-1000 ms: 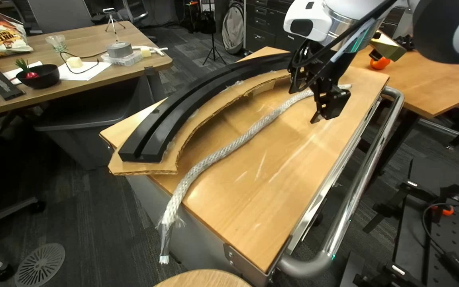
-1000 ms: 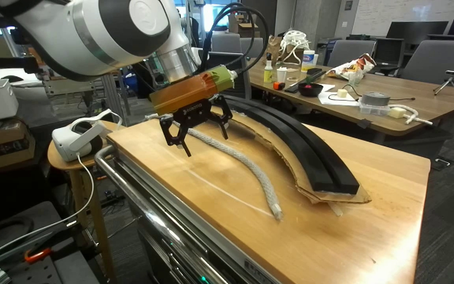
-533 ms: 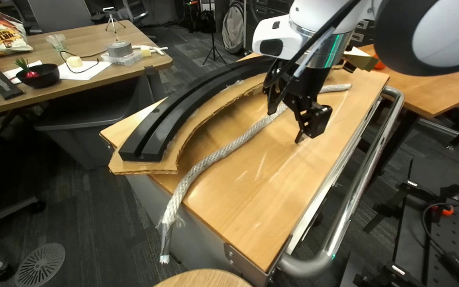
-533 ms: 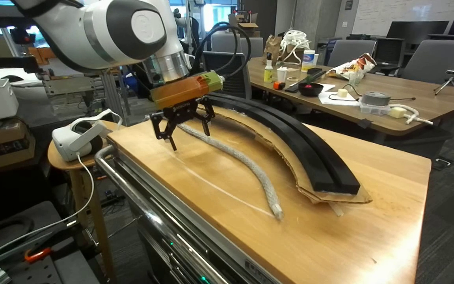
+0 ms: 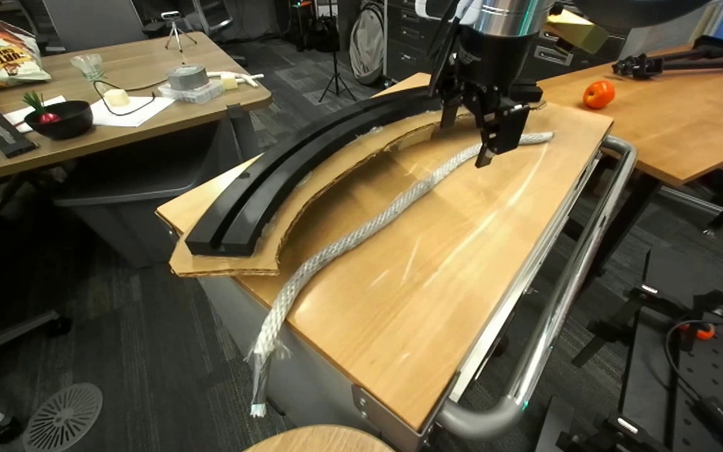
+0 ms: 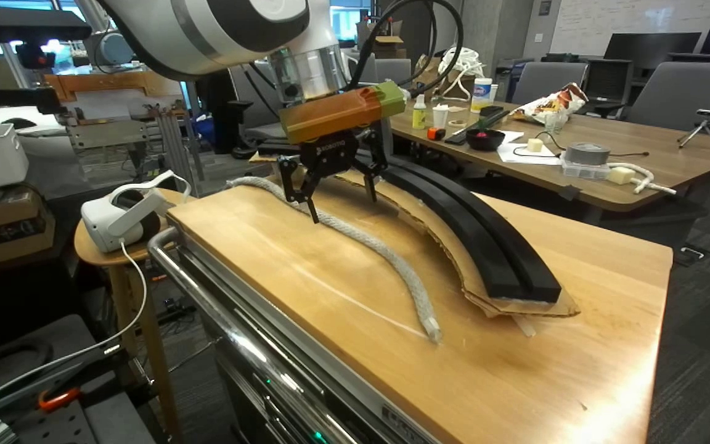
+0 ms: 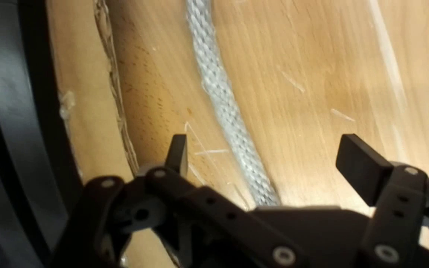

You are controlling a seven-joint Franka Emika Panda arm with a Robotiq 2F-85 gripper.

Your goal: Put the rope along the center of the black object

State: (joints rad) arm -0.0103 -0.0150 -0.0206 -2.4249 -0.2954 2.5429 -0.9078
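Grey-white and braided, the rope (image 5: 368, 228) lies in a loose curve on the wooden table (image 5: 412, 314), on the inner side of the black track (image 5: 302, 154) and apart from it. In an exterior view one end (image 5: 267, 339) runs past the table's edge. The track rests on cardboard (image 5: 226, 264). Over the rope hangs the gripper (image 6: 343, 209), its fingers (image 7: 363, 169) spread wide; in the wrist view the rope passes between them, clear of both. In an exterior view a white headset (image 6: 103, 222) sits on a stool (image 6: 99, 256), and a black bowl (image 6: 484, 143) stands on a desk (image 6: 632, 132).
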